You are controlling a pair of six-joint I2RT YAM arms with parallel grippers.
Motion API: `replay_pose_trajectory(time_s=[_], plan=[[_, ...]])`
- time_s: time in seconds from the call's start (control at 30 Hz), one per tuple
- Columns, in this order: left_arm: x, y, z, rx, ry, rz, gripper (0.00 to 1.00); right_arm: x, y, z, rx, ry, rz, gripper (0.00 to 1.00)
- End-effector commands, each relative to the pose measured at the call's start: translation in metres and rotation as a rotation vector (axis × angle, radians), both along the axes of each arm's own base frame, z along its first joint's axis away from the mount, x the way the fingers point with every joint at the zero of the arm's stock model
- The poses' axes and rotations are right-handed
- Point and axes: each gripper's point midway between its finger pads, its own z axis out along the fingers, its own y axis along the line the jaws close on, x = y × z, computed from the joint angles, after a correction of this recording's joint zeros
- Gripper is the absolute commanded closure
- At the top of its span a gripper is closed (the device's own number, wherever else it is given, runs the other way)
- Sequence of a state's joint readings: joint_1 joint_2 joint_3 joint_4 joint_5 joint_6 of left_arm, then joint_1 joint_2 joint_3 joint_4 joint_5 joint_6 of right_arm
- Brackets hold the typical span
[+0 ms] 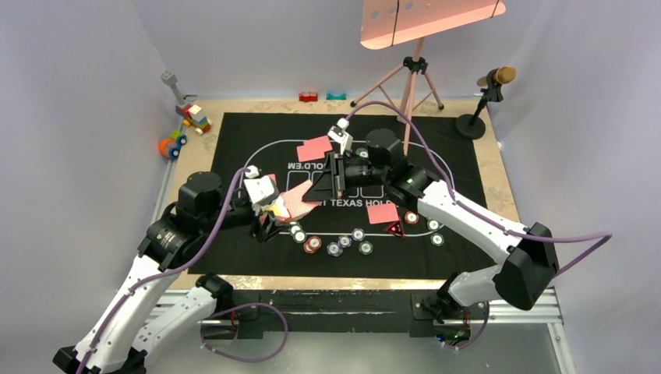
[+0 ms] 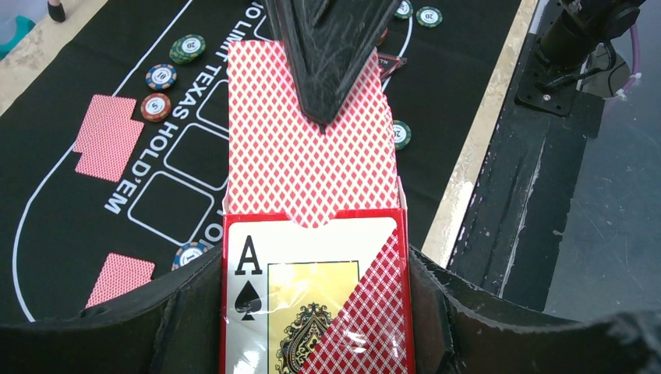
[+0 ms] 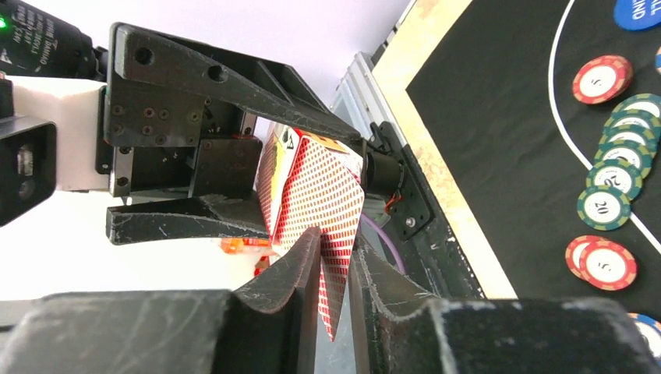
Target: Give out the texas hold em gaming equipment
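your black mat (image 1: 234,132) lies on a table (image 1: 499,183) with grey walls (image 1: 78,117) around it; your left gripper (image 1: 269,216) is part way open and squeezes the card box (image 2: 312,304) by its two sides, above the mat; a pink-backed card (image 2: 269,148) sticks out of the box; your right gripper (image 3: 337,248) is nearly shut and is closing on that card's end; poker chips (image 1: 335,246) sit on the mat close by.

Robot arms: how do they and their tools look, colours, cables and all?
Both the left arm and right arm have white links with black joints, and a purple cable runs along each. The left tool and right tool are black, with tapered, scuffed fingers.
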State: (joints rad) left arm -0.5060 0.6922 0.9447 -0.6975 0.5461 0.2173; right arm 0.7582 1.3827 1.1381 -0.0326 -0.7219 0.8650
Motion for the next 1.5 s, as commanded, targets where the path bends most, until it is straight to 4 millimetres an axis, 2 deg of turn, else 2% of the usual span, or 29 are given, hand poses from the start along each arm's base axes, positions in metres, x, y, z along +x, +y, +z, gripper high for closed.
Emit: replay_pose_trajectory(time_s=[0.0,0.43,0.57,0.67,0.77,0.87,0.97,1.23,1.33,1.47], plan=[[0.002,-0.004,0.036,-0.084,-0.096,-0.008,0.84,0.006,-0.015,0.013,0.009,-0.051,-0.031,0.80],[0.001,-0.004,0.036,-0.089,-0.094,-0.007,0.84,0.021,-0.042,0.021,-0.003,-0.085,-0.105,0.83],[0.001,-0.004,0.036,-0.089,-0.092,-0.007,0.84,0.027,-0.053,0.026,0.000,-0.098,-0.148,0.87],[0.000,-0.003,0.035,-0.086,-0.091,-0.005,0.84,0.032,-0.068,0.030,-0.007,-0.115,-0.189,0.89],[-0.001,-0.002,0.034,-0.083,-0.089,-0.003,0.84,0.040,-0.086,0.022,-0.027,-0.107,-0.241,0.92],[-0.002,-0.001,0.035,-0.084,-0.092,-0.004,0.84,0.051,-0.107,-0.001,-0.071,-0.073,-0.298,1.00],[-0.002,-0.001,0.036,-0.085,-0.095,-0.004,0.84,0.064,-0.126,-0.034,-0.138,-0.035,-0.358,1.00],[-0.003,-0.001,0.038,-0.086,-0.097,-0.005,0.84,0.097,-0.170,-0.152,-0.457,0.065,-0.529,1.00],[-0.003,-0.001,0.038,-0.086,-0.095,-0.006,0.84,0.106,-0.187,-0.178,-0.535,0.076,-0.606,1.00],[-0.004,-0.001,0.037,-0.086,-0.091,-0.009,0.84,0.113,-0.199,-0.200,-0.580,0.100,-0.662,1.00]])
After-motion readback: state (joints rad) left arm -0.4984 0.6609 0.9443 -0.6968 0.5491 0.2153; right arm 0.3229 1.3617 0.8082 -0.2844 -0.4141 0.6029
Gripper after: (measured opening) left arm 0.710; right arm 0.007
